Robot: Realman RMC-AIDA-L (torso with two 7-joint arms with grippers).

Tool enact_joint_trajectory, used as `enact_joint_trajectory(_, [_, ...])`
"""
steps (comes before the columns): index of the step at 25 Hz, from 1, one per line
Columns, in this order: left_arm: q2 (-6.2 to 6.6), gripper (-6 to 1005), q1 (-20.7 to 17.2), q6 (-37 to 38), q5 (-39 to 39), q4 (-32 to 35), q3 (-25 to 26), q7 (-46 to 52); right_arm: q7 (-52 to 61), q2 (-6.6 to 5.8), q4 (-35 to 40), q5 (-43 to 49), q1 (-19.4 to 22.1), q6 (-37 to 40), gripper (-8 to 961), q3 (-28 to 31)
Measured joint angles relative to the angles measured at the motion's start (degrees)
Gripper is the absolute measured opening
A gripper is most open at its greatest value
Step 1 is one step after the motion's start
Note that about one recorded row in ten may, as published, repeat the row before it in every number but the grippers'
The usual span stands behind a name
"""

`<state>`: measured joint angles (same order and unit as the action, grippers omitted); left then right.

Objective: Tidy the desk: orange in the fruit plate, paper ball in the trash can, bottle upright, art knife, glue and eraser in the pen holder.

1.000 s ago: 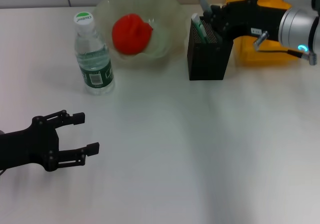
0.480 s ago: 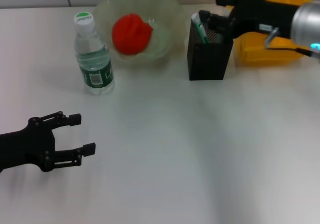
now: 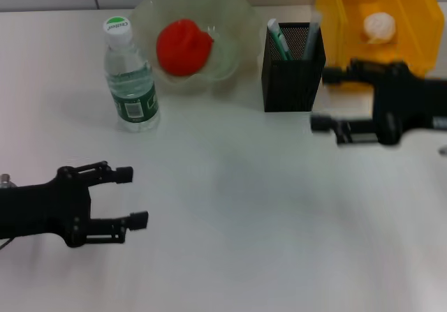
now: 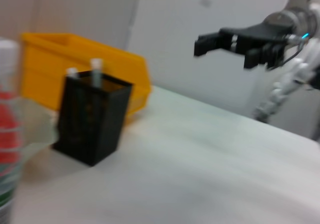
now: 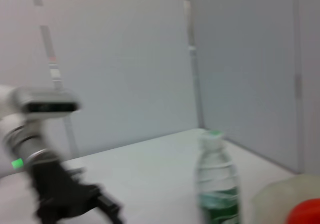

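Two grippers over the white surface, neither carrying anything. Left gripper sits nearest, by the near-left edge, jaws wide apart and pointing toward the right side; nothing between them. It also shows far off in the right wrist view, low over the surface.

Right gripper is farther back by the right edge, just in front of the yellow bin and beside the pen holder; jaws spread wide, aimed left, empty. Left wrist view shows it raised above the surface, not touching anything.

Mid-depth on the left: bottle standing upright, cap on, green label, apart from both grippers. Same bottle upright in the right wrist view.

Toward the far edge: clear fruit plate just behind and right of the bottle, with the orange inside it. Pen holder is a black mesh box right of the plate, standing square on the surface, with a green-white stick item and a grey one poking out of the top. Can't tell which is knife or glue; eraser not identifiable.

Far-right corner: yellow bin, touching or nearly touching the pen holder, paper ball lying inside it.
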<state>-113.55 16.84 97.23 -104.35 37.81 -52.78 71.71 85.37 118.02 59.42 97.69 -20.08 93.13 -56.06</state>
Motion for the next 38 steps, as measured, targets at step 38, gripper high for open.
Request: enact_joint_trajectory(38, [0.08,864,5.8,4.2,-6.9,1.5,-0.3,7.1,-11.7,-1.74,-14.8,10.1,0.0,9.0,833,3.1])
